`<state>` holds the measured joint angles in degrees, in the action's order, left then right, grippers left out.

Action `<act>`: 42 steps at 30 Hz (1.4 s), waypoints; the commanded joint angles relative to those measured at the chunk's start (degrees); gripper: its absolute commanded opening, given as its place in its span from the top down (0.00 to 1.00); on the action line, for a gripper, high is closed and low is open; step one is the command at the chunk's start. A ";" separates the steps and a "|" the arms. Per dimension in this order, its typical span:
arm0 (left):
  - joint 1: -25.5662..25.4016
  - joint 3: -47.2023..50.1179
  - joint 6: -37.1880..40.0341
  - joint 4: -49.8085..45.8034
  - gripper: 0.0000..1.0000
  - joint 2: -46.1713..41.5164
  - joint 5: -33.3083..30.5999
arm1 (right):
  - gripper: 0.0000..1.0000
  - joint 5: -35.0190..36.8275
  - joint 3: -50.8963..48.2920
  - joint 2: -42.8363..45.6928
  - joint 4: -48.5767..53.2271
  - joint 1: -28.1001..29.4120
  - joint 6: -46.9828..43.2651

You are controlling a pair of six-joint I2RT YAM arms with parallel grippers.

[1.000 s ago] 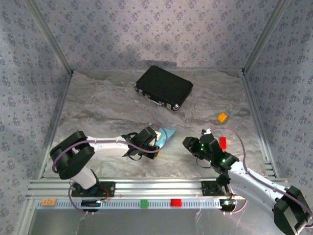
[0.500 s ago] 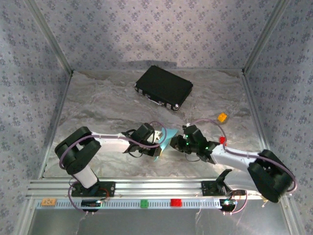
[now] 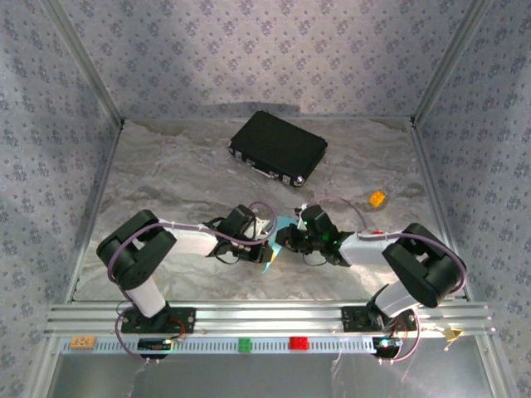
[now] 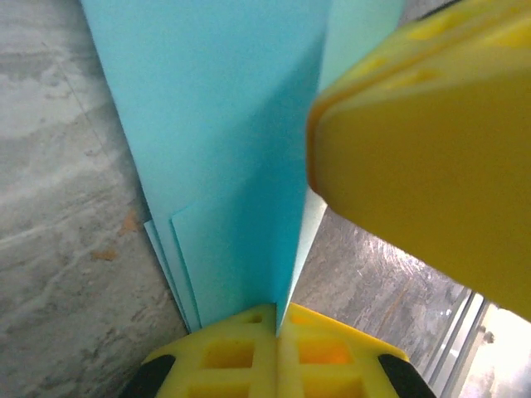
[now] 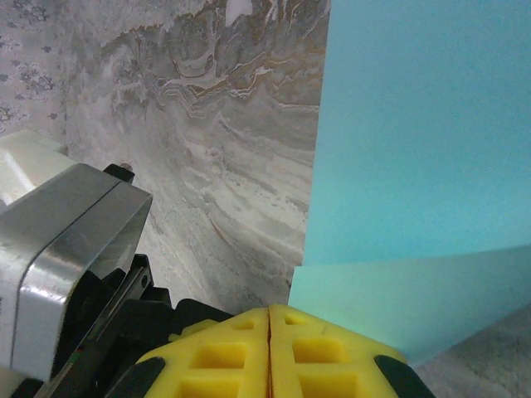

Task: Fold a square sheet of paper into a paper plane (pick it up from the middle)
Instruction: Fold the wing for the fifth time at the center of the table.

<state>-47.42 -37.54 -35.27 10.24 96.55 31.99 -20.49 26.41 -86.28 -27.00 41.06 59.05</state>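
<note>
folded light blue paper (image 3: 280, 225) held mid-surface, thin layered edges and sharp crease seen, left pincer (image 4: 276, 319) pinched on its fold, right pincer (image 5: 270, 319) shut beside the paper, marbled grey surface (image 3: 166, 182) open around, black hard case (image 3: 278, 148) well apart behind

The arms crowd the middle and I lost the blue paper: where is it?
In the top view the light blue paper sits mid-table between the left gripper and right gripper, below the black case.
</note>
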 commanded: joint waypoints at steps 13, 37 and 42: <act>3.25 4.96 -4.95 4.91 1.00 3.02 4.20 | 0.92 -5.06 0.57 -3.59 -5.09 -3.43 -0.86; 4.54 6.03 -7.30 5.97 1.00 5.13 4.68 | 0.92 -9.18 2.48 -8.94 -7.22 -5.20 -1.61; 4.76 6.07 -7.41 5.49 1.00 5.13 4.61 | 0.92 -9.79 2.81 -10.28 -7.79 -5.63 -1.57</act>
<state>-43.16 -33.54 -43.18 21.06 99.11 40.14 -29.36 27.83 -95.11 -34.11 35.88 58.78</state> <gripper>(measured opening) 0.044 0.079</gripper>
